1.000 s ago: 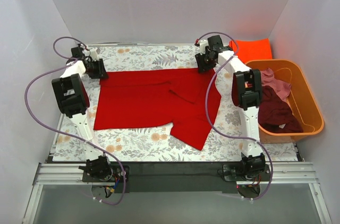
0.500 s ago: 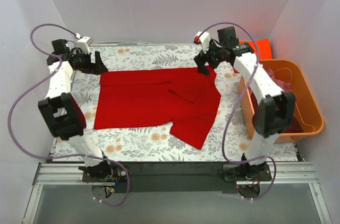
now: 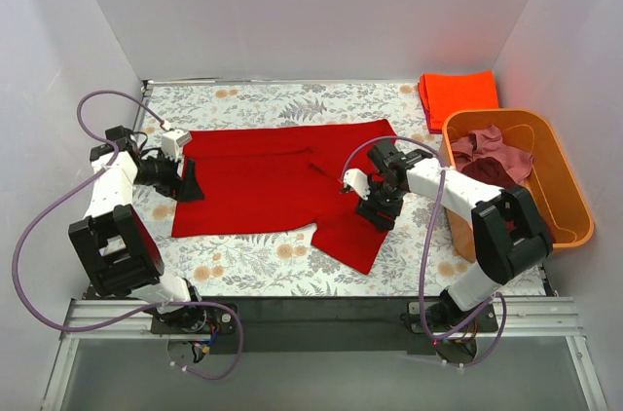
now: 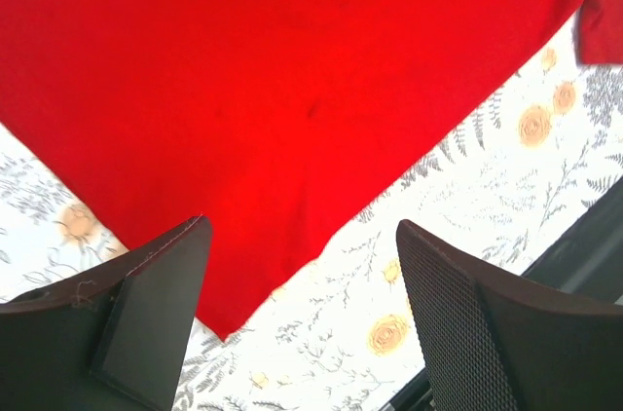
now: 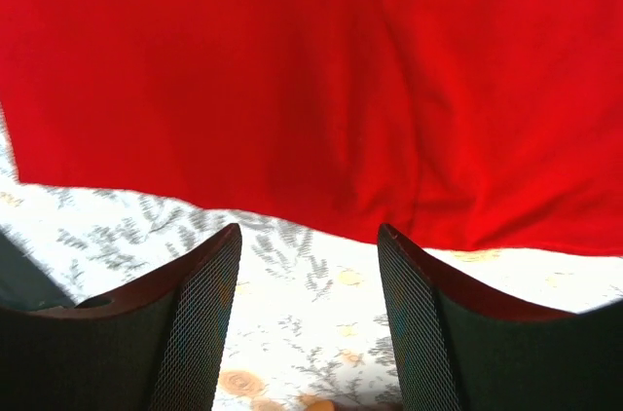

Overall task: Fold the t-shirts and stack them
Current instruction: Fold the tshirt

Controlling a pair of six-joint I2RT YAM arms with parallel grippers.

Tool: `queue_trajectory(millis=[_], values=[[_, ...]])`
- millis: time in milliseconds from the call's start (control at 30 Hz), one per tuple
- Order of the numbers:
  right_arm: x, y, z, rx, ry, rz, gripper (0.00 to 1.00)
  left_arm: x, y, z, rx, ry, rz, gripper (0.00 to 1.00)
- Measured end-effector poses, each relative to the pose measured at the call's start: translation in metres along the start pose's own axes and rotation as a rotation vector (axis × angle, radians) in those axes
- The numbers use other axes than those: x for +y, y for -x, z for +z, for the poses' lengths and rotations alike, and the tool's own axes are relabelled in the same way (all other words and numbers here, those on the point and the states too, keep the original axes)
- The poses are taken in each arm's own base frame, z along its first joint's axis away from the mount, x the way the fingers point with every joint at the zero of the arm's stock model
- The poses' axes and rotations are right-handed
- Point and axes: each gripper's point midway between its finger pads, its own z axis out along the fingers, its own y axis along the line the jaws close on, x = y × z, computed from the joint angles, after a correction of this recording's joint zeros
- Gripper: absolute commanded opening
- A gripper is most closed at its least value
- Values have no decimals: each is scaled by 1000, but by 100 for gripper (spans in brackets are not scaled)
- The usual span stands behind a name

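A bright red t-shirt (image 3: 282, 182) lies spread flat on the floral table (image 3: 253, 260), one sleeve pointing to the near right. My left gripper (image 3: 188, 183) is open and empty at the shirt's left edge; in the left wrist view (image 4: 302, 318) a corner of the shirt (image 4: 292, 90) lies between the fingers. My right gripper (image 3: 374, 210) is open and empty, low over the shirt's right part; in the right wrist view (image 5: 307, 309) the shirt's edge (image 5: 321, 90) lies just ahead of the fingertips. An orange-red shirt (image 3: 458, 94) lies folded at the back right.
An orange plastic tub (image 3: 574, 206) stands at the right edge, holding a dusty pink shirt (image 3: 492, 143) and a maroon shirt (image 3: 484, 173). White walls close in the table on three sides. The black front rail (image 3: 311, 314) runs along the near edge.
Both arms have come back from the shirt's far edge. The left gripper now sits at the shirt's left edge, the right gripper over its right part. The shirt lies flat.
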Motion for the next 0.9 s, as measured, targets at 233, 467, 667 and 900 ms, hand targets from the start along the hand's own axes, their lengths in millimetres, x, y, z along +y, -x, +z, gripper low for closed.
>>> queue_trajectory(millis=[233, 467, 667, 900], values=[[-14, 7, 7, -25, -71, -7, 64, -4, -13, 0, 30, 9, 20, 75], [3, 5, 20, -8, -48, -24, 65, 5, -17, 1, 48, 43, 27, 76], [10, 0, 30, 10, -43, -36, 65, 13, -22, 4, 59, 77, 42, 77], [4, 0, 33, 8, -86, -47, 44, 17, -38, 11, 96, 87, 51, 73]])
